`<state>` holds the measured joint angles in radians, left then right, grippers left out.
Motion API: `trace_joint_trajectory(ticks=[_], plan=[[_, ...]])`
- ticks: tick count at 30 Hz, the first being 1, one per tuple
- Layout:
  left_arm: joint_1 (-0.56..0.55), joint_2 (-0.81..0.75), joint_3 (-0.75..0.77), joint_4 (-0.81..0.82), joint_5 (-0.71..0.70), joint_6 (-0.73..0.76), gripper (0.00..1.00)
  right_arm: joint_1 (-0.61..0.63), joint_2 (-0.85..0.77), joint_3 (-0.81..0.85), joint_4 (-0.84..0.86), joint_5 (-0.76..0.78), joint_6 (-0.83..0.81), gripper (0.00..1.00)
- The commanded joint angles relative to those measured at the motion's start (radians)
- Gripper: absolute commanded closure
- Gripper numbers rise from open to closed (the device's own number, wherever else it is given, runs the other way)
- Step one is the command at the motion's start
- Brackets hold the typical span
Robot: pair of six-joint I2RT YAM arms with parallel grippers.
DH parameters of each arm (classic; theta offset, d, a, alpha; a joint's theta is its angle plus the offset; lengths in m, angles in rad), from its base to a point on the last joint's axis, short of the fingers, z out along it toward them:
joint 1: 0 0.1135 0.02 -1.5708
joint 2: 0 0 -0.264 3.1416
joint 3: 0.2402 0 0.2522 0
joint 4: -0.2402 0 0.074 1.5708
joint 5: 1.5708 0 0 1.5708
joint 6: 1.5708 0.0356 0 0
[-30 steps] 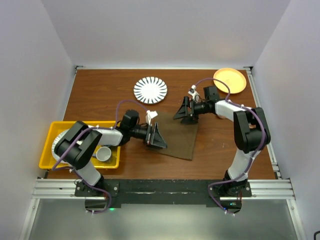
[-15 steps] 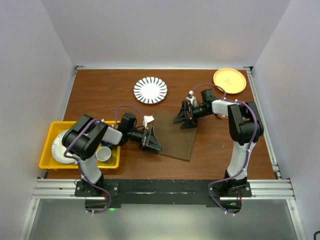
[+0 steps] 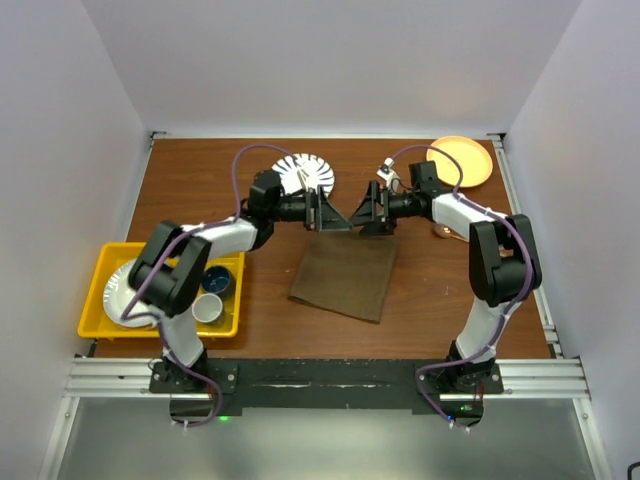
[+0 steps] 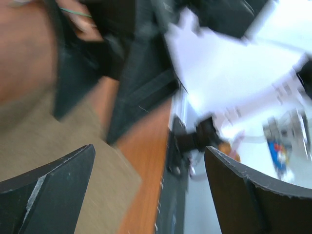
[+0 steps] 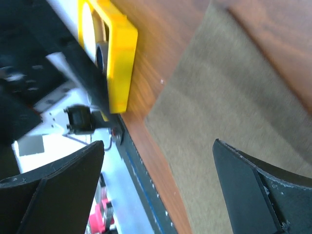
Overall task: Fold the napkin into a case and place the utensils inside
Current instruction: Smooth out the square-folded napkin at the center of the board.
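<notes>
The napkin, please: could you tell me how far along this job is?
Done: nothing visible; the napkin lies flat, not a narrow case. In hand: the left gripper and right gripper, both open and empty, are at its far edge. Left: fold it, then put the utensils inside; I cannot spot them clearly.

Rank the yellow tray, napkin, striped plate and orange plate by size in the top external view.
1. yellow tray
2. napkin
3. striped plate and orange plate: they look alike, and the left arm partly hides the striped one, so they stay unranked.
</notes>
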<state>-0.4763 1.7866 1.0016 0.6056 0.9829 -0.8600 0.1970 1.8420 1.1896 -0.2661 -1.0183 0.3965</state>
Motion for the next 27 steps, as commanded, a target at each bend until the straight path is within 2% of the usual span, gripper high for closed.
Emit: trace_joint_trajectory(ticks=[1,7,16,21,27], plan=[[0.005,0.172,0.07,0.21,-0.17,-0.191,0.0,0.002,0.066,0.01,0.195,-0.009,0.148,0.02],[0.011,0.322,0.089,0.235,-0.282,-0.229,0.0,-0.005,0.14,0.007,0.212,0.006,0.122,0.02],[0.064,0.384,0.009,0.143,-0.358,-0.195,0.0,-0.059,0.263,-0.05,0.188,-0.008,0.032,0.02],[0.088,0.401,-0.008,0.086,-0.372,-0.183,0.0,-0.129,0.28,0.002,-0.039,-0.02,-0.17,0.02],[0.094,0.395,-0.001,0.091,-0.343,-0.154,0.0,-0.168,0.244,0.068,-0.269,-0.054,-0.324,0.02]])
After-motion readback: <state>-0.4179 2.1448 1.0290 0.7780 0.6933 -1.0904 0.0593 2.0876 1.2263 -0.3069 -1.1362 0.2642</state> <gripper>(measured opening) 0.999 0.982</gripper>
